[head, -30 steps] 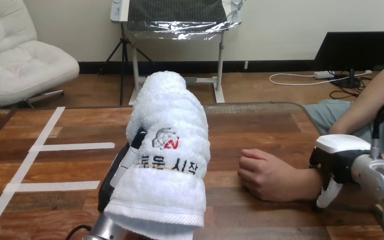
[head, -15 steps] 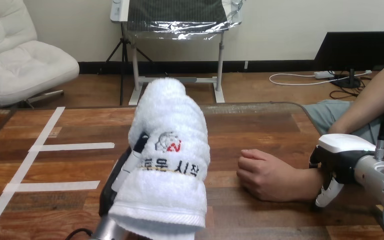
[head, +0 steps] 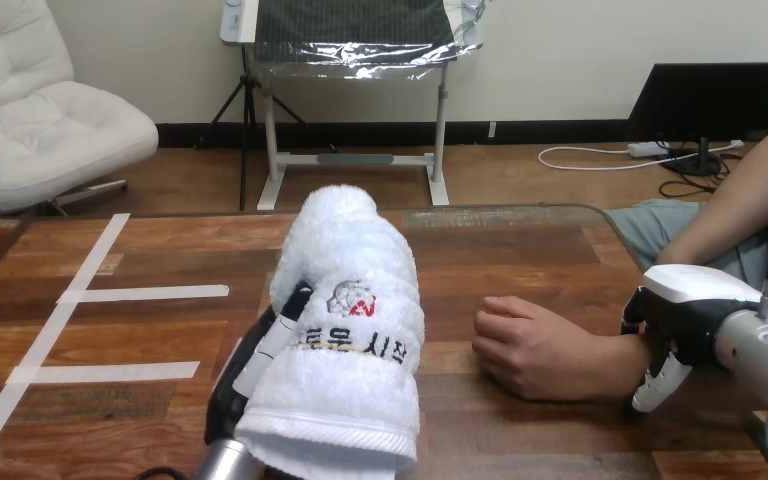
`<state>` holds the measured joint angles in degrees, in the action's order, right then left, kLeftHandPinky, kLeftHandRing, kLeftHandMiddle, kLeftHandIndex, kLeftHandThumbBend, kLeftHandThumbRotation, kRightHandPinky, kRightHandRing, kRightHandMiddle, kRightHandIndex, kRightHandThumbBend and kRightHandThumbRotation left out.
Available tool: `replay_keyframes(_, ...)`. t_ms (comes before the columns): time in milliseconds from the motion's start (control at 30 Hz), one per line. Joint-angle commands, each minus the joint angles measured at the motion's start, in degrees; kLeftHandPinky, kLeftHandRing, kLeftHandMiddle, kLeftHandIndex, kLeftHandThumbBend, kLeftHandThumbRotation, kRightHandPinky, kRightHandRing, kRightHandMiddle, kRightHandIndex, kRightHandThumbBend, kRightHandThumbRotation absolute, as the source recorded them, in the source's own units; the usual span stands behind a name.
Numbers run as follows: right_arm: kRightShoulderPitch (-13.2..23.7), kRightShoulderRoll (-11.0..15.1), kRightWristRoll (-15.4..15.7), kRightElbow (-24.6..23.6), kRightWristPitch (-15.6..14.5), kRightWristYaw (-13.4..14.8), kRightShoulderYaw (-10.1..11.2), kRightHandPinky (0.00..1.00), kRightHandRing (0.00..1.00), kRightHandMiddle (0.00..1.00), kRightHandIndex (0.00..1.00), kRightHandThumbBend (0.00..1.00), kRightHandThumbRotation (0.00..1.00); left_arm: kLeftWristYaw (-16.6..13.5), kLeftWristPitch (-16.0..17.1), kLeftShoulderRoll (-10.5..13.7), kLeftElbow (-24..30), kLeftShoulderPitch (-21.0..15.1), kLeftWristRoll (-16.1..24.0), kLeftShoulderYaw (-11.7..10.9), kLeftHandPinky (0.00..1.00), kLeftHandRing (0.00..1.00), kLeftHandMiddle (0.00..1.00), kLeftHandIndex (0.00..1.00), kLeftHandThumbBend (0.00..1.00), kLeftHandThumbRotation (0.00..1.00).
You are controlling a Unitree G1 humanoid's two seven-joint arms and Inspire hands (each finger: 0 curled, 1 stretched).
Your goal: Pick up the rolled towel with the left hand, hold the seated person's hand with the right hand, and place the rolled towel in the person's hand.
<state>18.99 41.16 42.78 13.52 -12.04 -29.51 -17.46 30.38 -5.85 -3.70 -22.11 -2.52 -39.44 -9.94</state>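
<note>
- White tape strips (head: pixel 145 293) on the table (head: pixel 560 250) at far left: two short ones lying across, one long one running diagonally toward the near edge.
- My left arm comes in at the bottom edge, left of centre. The silver forearm (head: pixel 225 462) is just visible under the towel's near end.
- Left hand (head: pixel 258 372) is closed around the rolled towel (head: pixel 350 320). I see black-and-white fingers (head: pixel 287 318) wrapped up its left side; the rest of the hand is hidden under the roll.
- The rolled towel is in that hand, over the middle of the table. Its long axis points away from me, with the far end higher than the near end. The printed side faces up toward the camera, and a loose hemmed edge hangs at the near end.
- There is a clear gap of bare wood between the towel and the person's hand; they don't touch.
- The person's hand (head: pixel 535 350) rests on the table right of the towel, loosely curled, with nothing in it. Its forearm runs off to the right.
- Right hand (head: pixel 688 305) sits over the person's wrist at far right, white back shell facing up. I can't tell from here whether it actually has a grip on the wrist or is only resting over it.
</note>
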Motion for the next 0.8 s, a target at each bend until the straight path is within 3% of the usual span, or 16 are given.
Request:
replay_keyframes(0, 0.6, 1.4, -1.7, -3.1, -0.1, 0.0, 2.6, 0.3, 0.39, 0.48, 0.53, 0.71, 0.0, 1.1, 2.1, -2.6, -1.4, -6.7, 0.0, -0.8, 0.24, 0.34, 0.42, 0.53, 0.55, 0.0)
replay_keyframes(767, 0.3, 2.1, -2.0, -4.5, -0.3, 0.3, 3.4, 0.31, 0.4, 0.49, 0.53, 0.73, 0.0, 1.7, 2.1, -2.2, -6.7, -9.8, 0.5, -2.2, 0.25, 0.34, 0.42, 0.53, 0.59, 0.0)
